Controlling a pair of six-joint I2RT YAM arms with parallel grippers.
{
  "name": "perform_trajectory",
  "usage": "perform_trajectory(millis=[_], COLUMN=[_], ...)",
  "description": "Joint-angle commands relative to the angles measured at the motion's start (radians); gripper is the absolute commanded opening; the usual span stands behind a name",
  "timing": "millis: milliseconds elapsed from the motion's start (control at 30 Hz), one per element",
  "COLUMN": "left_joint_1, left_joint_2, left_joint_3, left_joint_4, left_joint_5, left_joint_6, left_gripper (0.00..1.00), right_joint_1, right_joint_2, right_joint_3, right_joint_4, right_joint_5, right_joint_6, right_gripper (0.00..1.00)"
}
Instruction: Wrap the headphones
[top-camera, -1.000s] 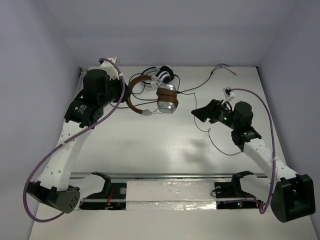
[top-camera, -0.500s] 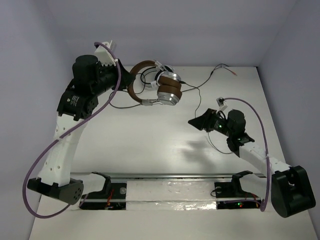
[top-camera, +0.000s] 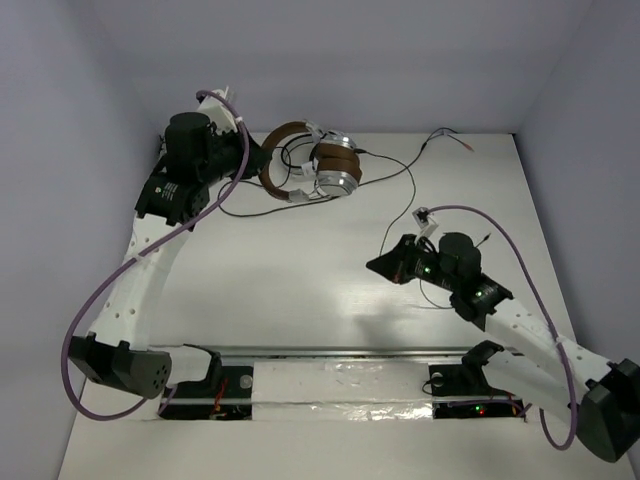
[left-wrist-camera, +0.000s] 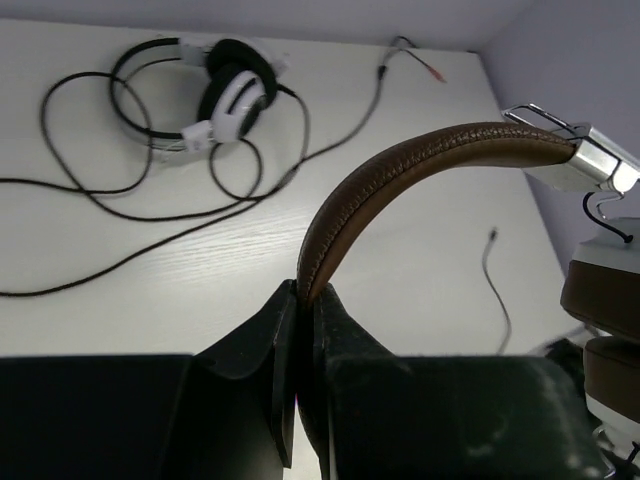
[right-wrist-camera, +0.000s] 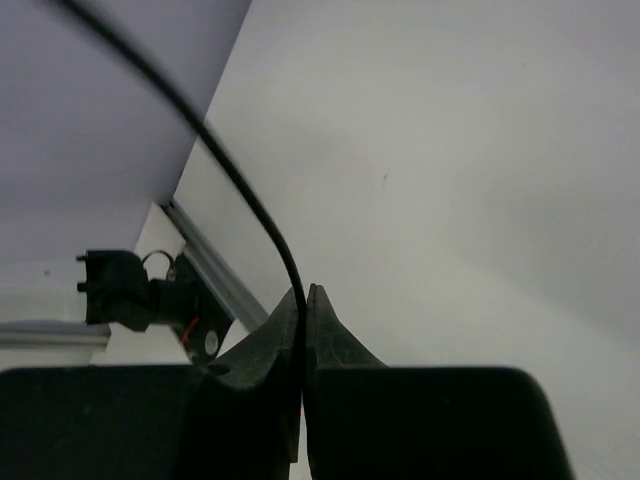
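The headphones (top-camera: 315, 172) are held above the bench (top-camera: 300, 300) at its far left, the brown headband clamped edge-on in the left gripper (left-wrist-camera: 308, 296). Their thin black cable (right-wrist-camera: 240, 187) is pinched in the closed right gripper (right-wrist-camera: 303, 298) nearer the middle. The narrow headband hold could be lost if the cable is drawn taut. The slim cable might slip from the jaws, or be tangled with the white-and-black headphones (left-wrist-camera: 230, 95) lying nearby.
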Motion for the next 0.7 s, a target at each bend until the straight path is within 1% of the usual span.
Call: perform_trajectory(millis=[0, 33, 67, 100, 133, 167, 200, 233, 333, 433, 467, 533, 567, 600, 667], left_joint_1=[0.007, 0.007, 0.007, 0.007, 0.007, 0.007, 0.007, 0.007, 0.007, 0.007, 0.007, 0.007, 0.007, 0.007, 0.007], left_joint_2=[-0.072, -0.105, -0.125, -0.142, -0.173, -0.191, -0.207, -0.242, -0.280, -0.278, -0.274, -0.273, -0.274, -0.271, -0.250], left_joint_3=[-0.114, -0.148, -0.182, -0.248, -0.280, -0.310, -0.365, -0.386, -0.429, -0.443, -0.446, -0.446, -0.440, -0.416, -0.385], left_joint_4=[0.097, 0.109, 0.119, 0.122, 0.126, 0.129, 0.134, 0.138, 0.143, 0.146, 0.154, 0.172, 0.178, 0.181, 0.168], left_joint_5=[-0.178, -0.199, -0.216, -0.250, -0.264, -0.279, -0.293, -0.331, -0.402, -0.457, -0.457, -0.419, -0.387, -0.318, -0.238], left_joint_6=[-0.014, -0.008, -0.006, 0.000, 0.004, 0.006, 0.006, 0.006, 0.018, 0.026, 0.026, 0.015, 0.014, 0.006, 0.001], left_gripper=[0.00, 0.00, 0.00, 0.00, 0.00, 0.00, 0.00, 0.00, 0.00, 0.00, 0.00, 0.00, 0.00, 0.00, 0.00], right_joint_1=[0.065, 0.066, 0.066, 0.066, 0.066, 0.066, 0.075, 0.075, 0.075, 0.108, 0.163, 0.213, 0.233, 0.260, 0.260], right_joint_2=[-0.065, -0.073, -0.082, -0.084, -0.087, -0.082, -0.076, -0.070, -0.041, 0.020, 0.037, 0.098, 0.126, 0.152, 0.221], right_joint_3=[0.152, 0.183, 0.250, 0.287, 0.315, 0.377, 0.413, 0.443, 0.557, 0.646, 0.658, 0.654, 0.639, 0.617, 0.539], right_joint_4=[-0.279, -0.327, -0.414, -0.454, -0.467, -0.491, -0.510, -0.522, -0.569, -0.606, -0.612, -0.616, -0.611, -0.599, -0.545], right_joint_5=[0.229, 0.268, 0.309, 0.407, 0.424, 0.423, 0.449, 0.454, 0.458, 0.344, 0.339, 0.366, 0.368, 0.415, 0.438], right_joint_6=[-0.089, -0.102, -0.116, -0.119, -0.133, -0.140, -0.149, -0.159, -0.195, -0.226, -0.232, -0.245, -0.245, -0.242, -0.234], right_gripper=[0.00, 0.00, 0.00, 0.00, 0.00, 0.00, 0.00, 0.00, 0.00, 0.00, 0.00, 0.00, 0.00, 0.00, 0.00])
